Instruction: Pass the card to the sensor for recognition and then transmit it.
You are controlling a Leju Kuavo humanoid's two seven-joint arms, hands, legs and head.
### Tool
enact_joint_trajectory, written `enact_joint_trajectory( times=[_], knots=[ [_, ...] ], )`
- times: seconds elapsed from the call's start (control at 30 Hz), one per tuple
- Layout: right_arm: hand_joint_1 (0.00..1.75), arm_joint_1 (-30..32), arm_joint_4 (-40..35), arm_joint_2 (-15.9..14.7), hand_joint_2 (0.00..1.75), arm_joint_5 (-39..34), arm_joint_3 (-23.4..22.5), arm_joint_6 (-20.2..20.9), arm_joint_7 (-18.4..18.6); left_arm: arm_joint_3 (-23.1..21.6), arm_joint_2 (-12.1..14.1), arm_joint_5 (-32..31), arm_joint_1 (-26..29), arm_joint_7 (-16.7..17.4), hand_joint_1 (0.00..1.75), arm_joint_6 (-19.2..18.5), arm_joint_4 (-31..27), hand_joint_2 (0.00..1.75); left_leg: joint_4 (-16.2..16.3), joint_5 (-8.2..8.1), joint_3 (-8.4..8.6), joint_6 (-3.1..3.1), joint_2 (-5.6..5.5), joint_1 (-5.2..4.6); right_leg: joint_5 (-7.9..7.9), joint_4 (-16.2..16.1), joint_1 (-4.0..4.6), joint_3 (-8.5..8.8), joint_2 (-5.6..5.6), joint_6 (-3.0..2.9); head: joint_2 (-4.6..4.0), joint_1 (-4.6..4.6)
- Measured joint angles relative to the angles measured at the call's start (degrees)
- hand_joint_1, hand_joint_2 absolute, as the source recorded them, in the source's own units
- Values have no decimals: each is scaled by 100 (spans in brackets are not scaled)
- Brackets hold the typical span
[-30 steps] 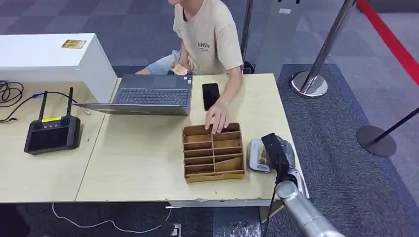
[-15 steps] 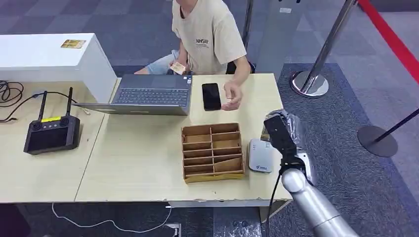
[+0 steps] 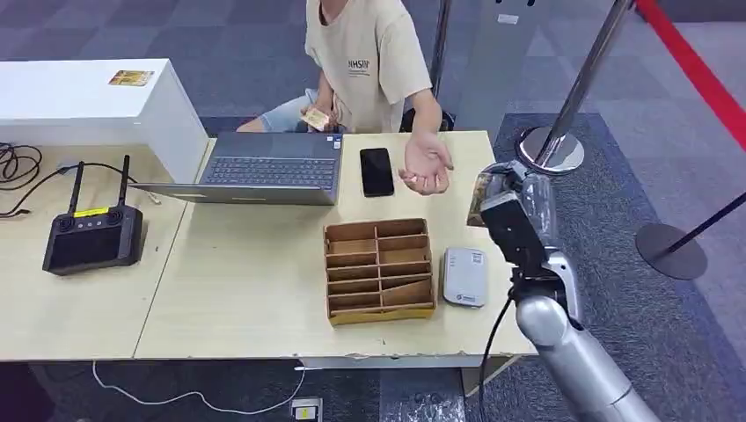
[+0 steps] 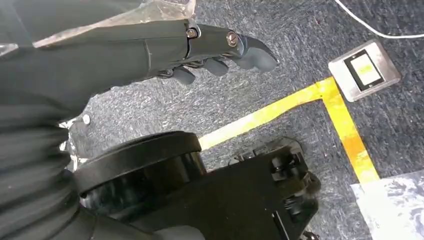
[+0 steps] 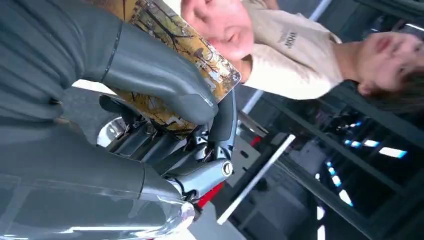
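Observation:
My right hand (image 3: pixel 517 220) is raised above the table's right edge and pinches a gold patterned card (image 3: pixel 479 199) between thumb and fingers. In the right wrist view the thumb (image 5: pixel 160 80) presses on the card (image 5: pixel 212 65), and beyond its edge is a person's upturned palm (image 5: pixel 220 27). That open palm (image 3: pixel 427 165) hovers over the table just left of the card, apart from it. The white sensor (image 3: pixel 464 276) lies flat on the table, below and behind my hand. My left hand (image 4: pixel 210 52) hangs over the floor, holding nothing, fingers loosely apart.
A cardboard organiser (image 3: pixel 380 270) stands left of the sensor. A black phone (image 3: pixel 376 170), a laptop (image 3: pixel 264 169) and a remote controller (image 3: pixel 92 236) lie on the wooden table (image 3: pixel 246 281). The person in a beige shirt (image 3: pixel 374 61) sits across. Stanchions (image 3: pixel 552 145) stand at the right.
My right hand lifted the card off the sensor and carried it up toward the person. The person's hand left the organiser and turned palm up.

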Motion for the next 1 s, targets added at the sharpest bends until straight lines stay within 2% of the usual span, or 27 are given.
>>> enact_joint_trajectory(
  times=[0.47,0.67,0.8,0.9,0.93,1.0],
  knots=[
    [175,2,-317,-57,175,0,46,4,9,0,28,-2,-2,0,0,0,33,175,1,0,1,0,0,0,0,0,0,-1,0,0,0,0],
    [175,-237,-406,-50,175,454,118,299,113,-2,28,-70,-10,52,0,-50,37,175,0,0,-3,0,-2,0,0,1,1,-1,-1,0,0,2],
    [175,-666,-337,39,175,1562,363,354,341,-4,20,-157,-22,52,0,-89,37,175,-1,1,-5,0,1,0,0,2,1,-4,0,0,0,2],
    [175,-925,-90,142,175,2331,535,201,411,-15,2,-221,-27,52,0,-122,37,175,-1,1,-5,-1,-2,1,0,2,1,-3,-1,0,0,0],
    [175,-986,-2,175,175,2793,595,131,525,-20,-9,-234,-29,39,0,-111,37,175,-1,1,-9,-1,-3,1,0,3,2,-4,-1,0,0,2],
    [175,-1239,345,227,175,4190,776,-128,734,-24,-20,-271,-47,26,0,-46,37,175,-1,1,-13,-1,2,0,0,4,2,-10,0,0,0,0]
  ],
)
